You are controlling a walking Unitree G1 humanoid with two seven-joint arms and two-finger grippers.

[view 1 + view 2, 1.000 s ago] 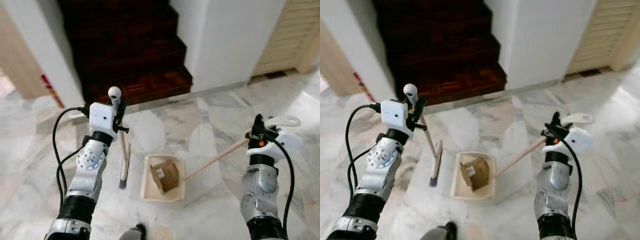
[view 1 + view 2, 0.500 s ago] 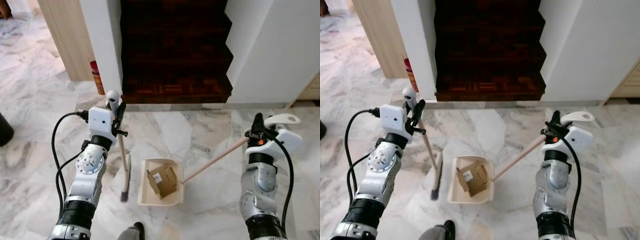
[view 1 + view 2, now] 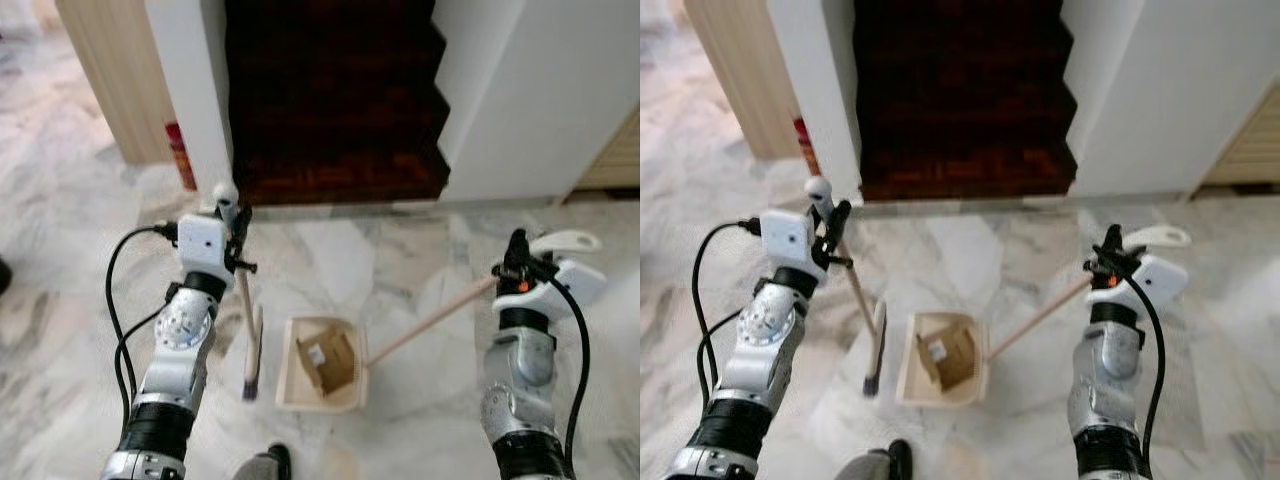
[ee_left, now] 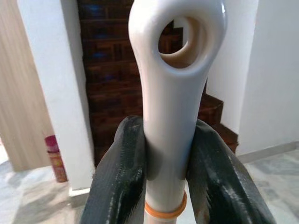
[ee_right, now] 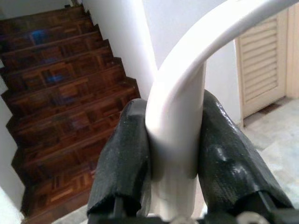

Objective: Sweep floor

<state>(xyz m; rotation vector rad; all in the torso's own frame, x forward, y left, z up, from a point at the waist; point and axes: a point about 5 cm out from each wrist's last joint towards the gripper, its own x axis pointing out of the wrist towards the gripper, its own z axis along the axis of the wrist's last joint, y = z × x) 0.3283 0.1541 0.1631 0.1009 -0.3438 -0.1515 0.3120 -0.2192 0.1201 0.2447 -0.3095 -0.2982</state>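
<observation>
My left gripper is shut on the white handle top of a small broom, whose dark bristles rest on the marble floor. Close up, its fingers clamp the broom handle just below the hanging hole. My right gripper is shut on the white curved grip of a cream dustpan, whose long wooden stick slants down to the pan. The pan sits on the floor between my arms with a piece of brown cardboard inside. The right fingers squeeze the white grip.
Dark wooden stairs rise straight ahead between white walls. A red can stands at the left wall's foot beside a wooden panel. A louvred door is at the far right. My dark foot shows at the bottom edge.
The camera has swung and steadied, bringing the staircase from the left to straight ahead. Both grippers keep their holds; broom and dustpan stay in the same places relative to my arms.
</observation>
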